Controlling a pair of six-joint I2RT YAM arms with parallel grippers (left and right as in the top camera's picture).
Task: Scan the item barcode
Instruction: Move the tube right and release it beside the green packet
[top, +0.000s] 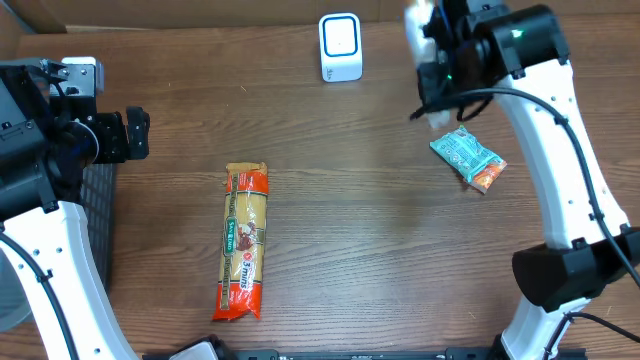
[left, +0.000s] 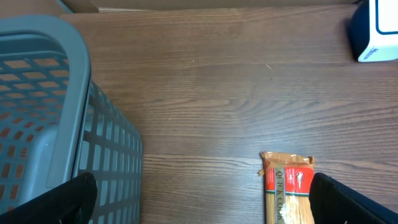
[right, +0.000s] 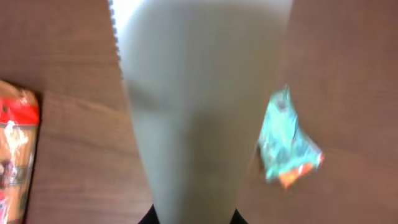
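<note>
Right gripper (top: 437, 98): jaws clamped together on a pale smooth packet (right: 199, 93).
Packet: saw-toothed side edge, blurred, possibly plastic; held over the wood-grain table (top: 350, 200), right of the white boxy scanner (top: 340, 47).
Below: crinkled teal-and-orange wrapper (top: 467, 158).
Left gripper (left: 202, 186): fingers wide apart.

Grey basket (left: 74, 106) (mesh-walled), far left
</note>
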